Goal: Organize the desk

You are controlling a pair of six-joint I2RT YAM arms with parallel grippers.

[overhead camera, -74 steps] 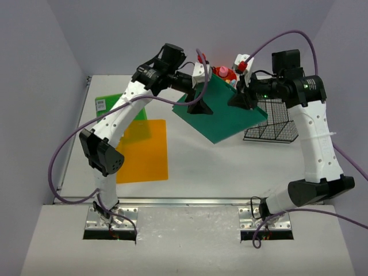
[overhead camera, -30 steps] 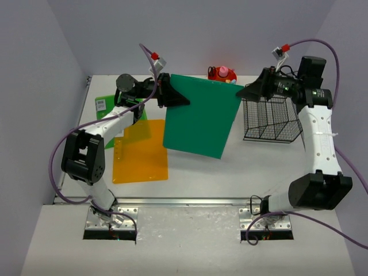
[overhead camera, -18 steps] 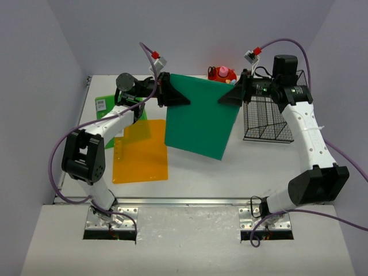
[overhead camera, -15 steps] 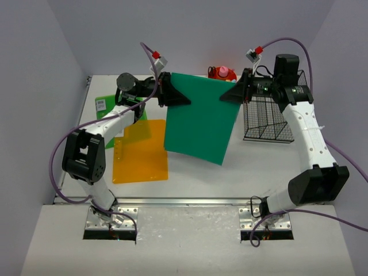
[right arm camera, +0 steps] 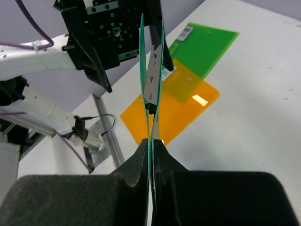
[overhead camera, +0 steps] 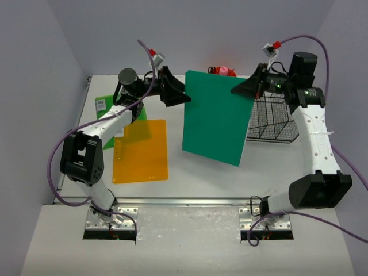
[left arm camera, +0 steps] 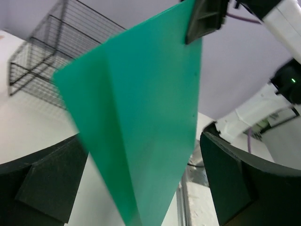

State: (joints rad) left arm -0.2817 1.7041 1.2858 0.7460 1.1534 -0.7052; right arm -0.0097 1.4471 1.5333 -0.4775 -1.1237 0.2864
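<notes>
A dark green folder (overhead camera: 215, 118) hangs upright above the white desk (overhead camera: 195, 178). My right gripper (overhead camera: 244, 87) is shut on its top right corner; in the right wrist view the jaws (right arm camera: 151, 155) pinch the folder's thin edge (right arm camera: 149, 84). To the left of the folder's top left corner, my left gripper (overhead camera: 179, 89) stands open and holds nothing. In the left wrist view the folder (left arm camera: 141, 117) hangs between that gripper's spread fingers (left arm camera: 249, 183) without touching them.
An orange folder (overhead camera: 141, 150) lies flat at the left of the desk, overlapping a light green folder (overhead camera: 108, 106) behind it. A black wire basket (overhead camera: 276, 118) stands at the back right. A red object (overhead camera: 224, 70) sits at the back edge.
My left gripper has opened and let go of the dark green folder. My right gripper has shut on its top right corner and carried it to the right, toward the basket.
</notes>
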